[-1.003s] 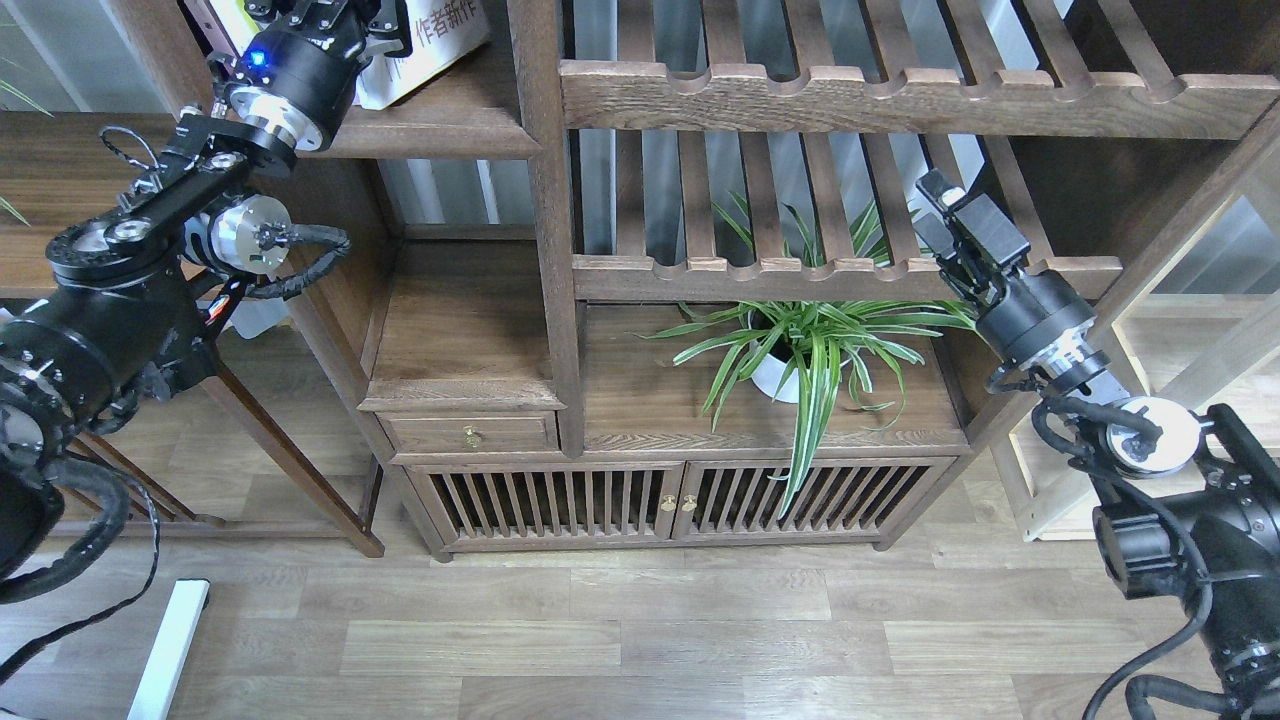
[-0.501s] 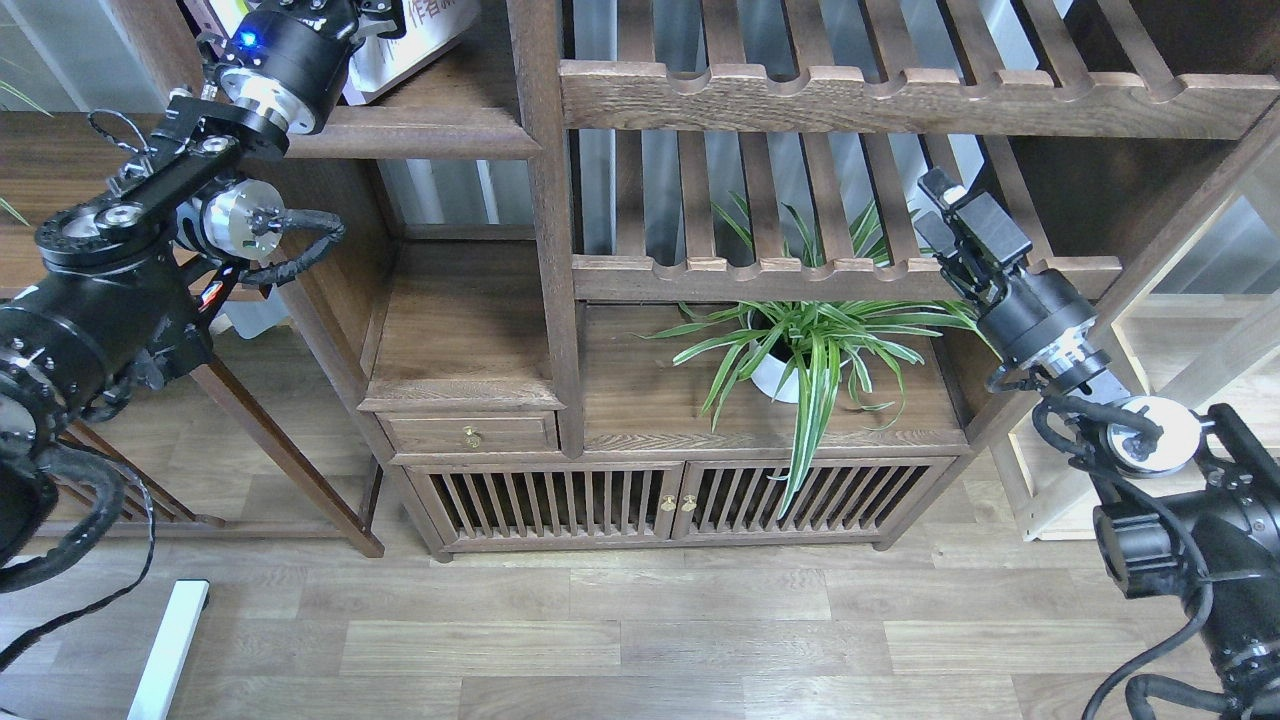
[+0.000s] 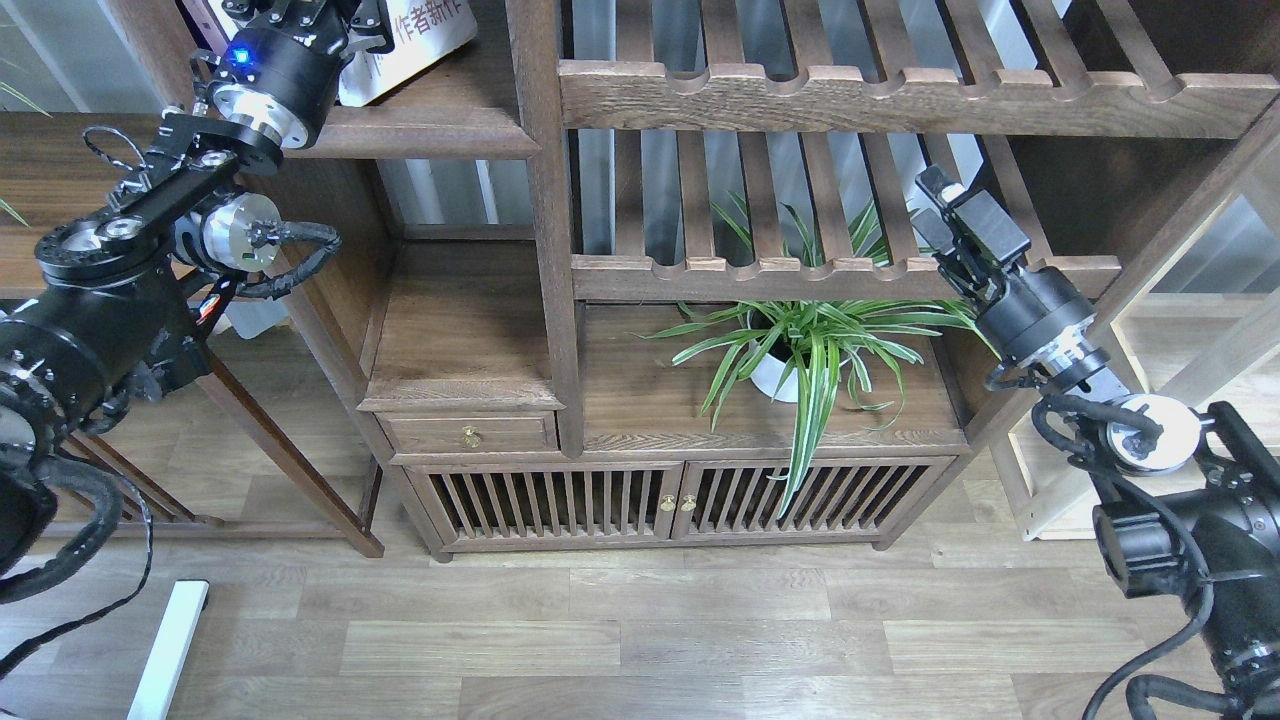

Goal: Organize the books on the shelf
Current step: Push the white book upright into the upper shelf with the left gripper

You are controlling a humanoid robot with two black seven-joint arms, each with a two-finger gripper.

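My left gripper (image 3: 345,12) reaches onto the shelf (image 3: 430,125) at the top edge, against the white book (image 3: 425,40) that lies there; whether its jaws are apart I cannot tell. My right gripper (image 3: 950,215) hangs by the slatted rack (image 3: 800,270), jaws together on nothing, above the plant (image 3: 810,345).

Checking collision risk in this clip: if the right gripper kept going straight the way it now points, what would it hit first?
Probably a wooden slat of the lower slatted rack: the right gripper points up and leftward at it. Depth is unclear, so it might pass in front.
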